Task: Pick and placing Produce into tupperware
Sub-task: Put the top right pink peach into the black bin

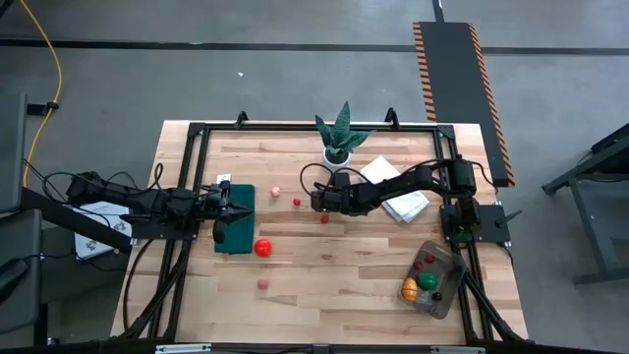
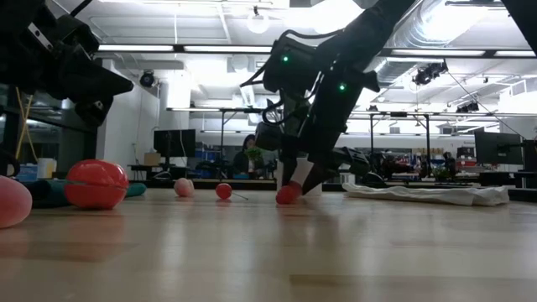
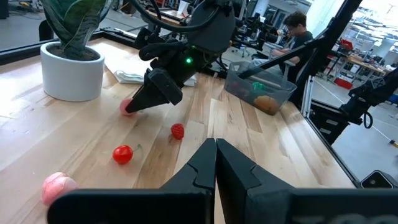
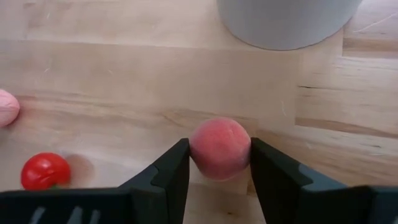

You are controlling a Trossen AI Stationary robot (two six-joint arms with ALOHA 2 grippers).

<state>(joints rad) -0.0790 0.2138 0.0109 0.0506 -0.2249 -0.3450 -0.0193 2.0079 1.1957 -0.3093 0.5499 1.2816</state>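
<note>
The right gripper (image 4: 219, 171) is down on the table just in front of the white plant pot (image 1: 338, 155), and its two dark fingers (image 4: 166, 169) are pressed on either side of a small pink-red fruit (image 4: 220, 148), so that looks like a grip, though the fruit is sitting on the wood and not lifted. Here is the worry: it is a round, smooth little ball pinched near the fingertips, and if the hold is off its middle it could squirt out forward as the arm rises and roll toward the pot or off among the others. The pot stands very near, so a lift that swings that way could clip it or brush the spiky leaves. A small red fruit (image 4: 45, 171) lies just beside on the wood and a pale pink fruit (image 4: 7, 107) a bit farther off, both apart from the fingers, so they should stay put unless the arm sweeps low. The clear plastic box (image 1: 432, 280) is well away at the near right corner of the table, already holding an orange, a green and some dark red pieces, so the carry is long, passing the white cloth (image 1: 397, 193), and a loose grip could drop the fruit on the way. The left gripper (image 3: 215, 163) waits with fingers closed on nothing, over the dark green mat (image 1: 237, 218), near the big red tomato (image 1: 262, 248).
</note>
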